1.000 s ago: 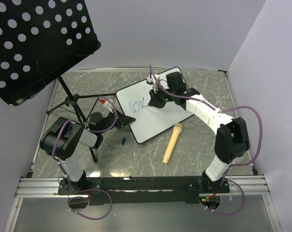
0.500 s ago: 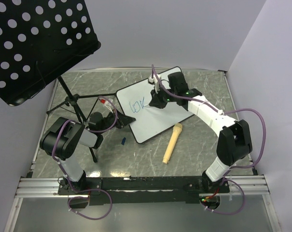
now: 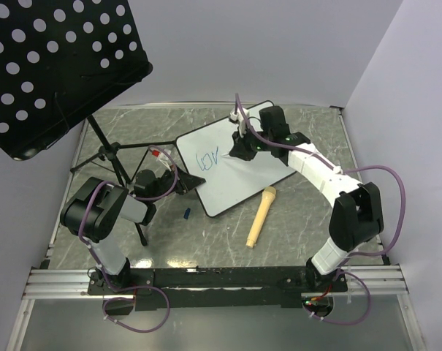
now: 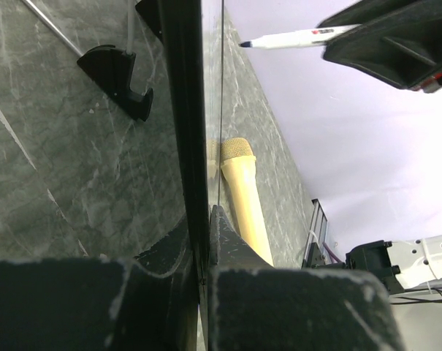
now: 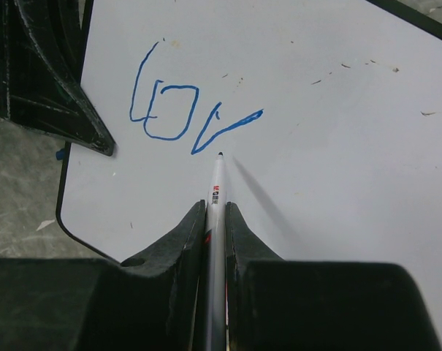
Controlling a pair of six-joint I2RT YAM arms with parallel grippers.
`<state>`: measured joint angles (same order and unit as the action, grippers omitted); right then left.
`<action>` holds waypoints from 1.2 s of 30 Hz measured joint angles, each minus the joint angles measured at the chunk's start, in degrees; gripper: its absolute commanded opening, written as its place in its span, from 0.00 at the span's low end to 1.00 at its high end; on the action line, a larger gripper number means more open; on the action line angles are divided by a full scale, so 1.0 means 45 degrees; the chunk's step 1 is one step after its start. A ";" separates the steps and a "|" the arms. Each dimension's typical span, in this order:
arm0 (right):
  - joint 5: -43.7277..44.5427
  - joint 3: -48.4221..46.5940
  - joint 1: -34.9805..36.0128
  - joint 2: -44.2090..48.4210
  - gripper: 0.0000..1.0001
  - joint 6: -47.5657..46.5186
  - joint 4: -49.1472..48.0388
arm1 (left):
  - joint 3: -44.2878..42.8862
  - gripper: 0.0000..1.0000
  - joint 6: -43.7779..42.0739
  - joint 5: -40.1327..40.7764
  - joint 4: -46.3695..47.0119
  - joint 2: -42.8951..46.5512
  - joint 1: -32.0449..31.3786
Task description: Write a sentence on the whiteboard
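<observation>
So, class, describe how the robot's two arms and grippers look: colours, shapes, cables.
The left arm and right arm have white links and bulky black joints, with purple cables looping alongside. The left gripper and right gripper have black wedge-shaped fingers.

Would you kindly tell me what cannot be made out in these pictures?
Left wrist: the whiteboard, clamped by the left hand, is edge-on, so the sentence is hidden.
Top: the right hand with its marker covers part of the whiteboard.
Top: small blue item too small to identify.
</observation>
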<state>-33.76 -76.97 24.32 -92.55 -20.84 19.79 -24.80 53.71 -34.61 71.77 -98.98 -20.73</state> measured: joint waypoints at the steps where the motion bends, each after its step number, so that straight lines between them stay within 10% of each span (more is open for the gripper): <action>1: 0.0010 -0.0029 0.0000 -0.0078 0.00 0.0000 0.0000 | 0.0000 0.01 0.0000 0.0000 0.0000 0.0000 0.0005; 36: 0.0588 -0.1831 -0.0719 -0.1739 0.00 0.0253 -0.0063 | 0.0000 0.01 0.0340 0.0073 -0.0087 -0.0044 0.0010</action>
<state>-31.11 -85.21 21.08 -100.38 -19.70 19.51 -24.80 55.24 -34.28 71.37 -99.18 -20.69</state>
